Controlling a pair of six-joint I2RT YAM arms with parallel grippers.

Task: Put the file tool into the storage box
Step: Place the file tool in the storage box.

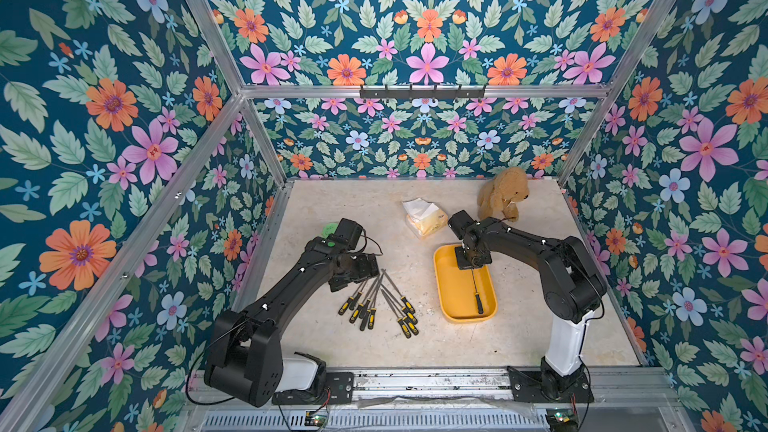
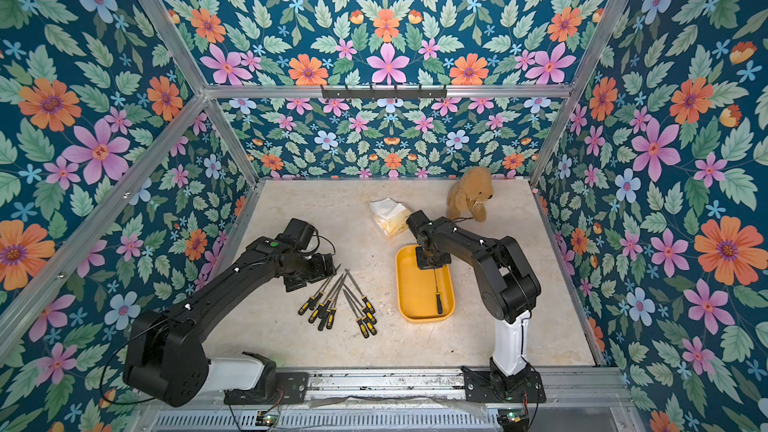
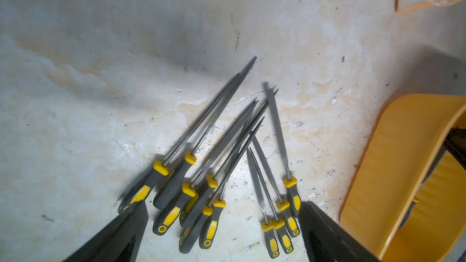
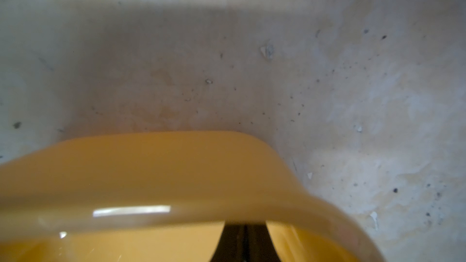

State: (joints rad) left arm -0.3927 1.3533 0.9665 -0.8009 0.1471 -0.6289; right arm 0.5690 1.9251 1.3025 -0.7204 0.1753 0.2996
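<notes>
The yellow-orange storage box (image 1: 456,297) (image 2: 415,292) lies right of centre on the table. One file tool (image 1: 478,299) (image 2: 438,301) is inside it, handle on the floor at the near end. Its thin blade runs up into my right gripper (image 1: 472,266) (image 2: 433,264), shut at the box's far end. In the right wrist view the box rim (image 4: 151,172) crosses in front of the pressed-together fingers (image 4: 234,243). Several black-and-yellow files (image 1: 378,305) (image 2: 338,305) (image 3: 214,172) lie fanned in a pile left of the box. My left gripper (image 1: 353,280) (image 3: 227,235) hangs open above their handles, holding nothing.
A yellow tissue pack (image 1: 426,216) sits behind the box and a brown plush dog (image 1: 503,195) stands at the back right. A green round object (image 1: 330,228) peeks out behind the left arm. Floral walls enclose the table on three sides.
</notes>
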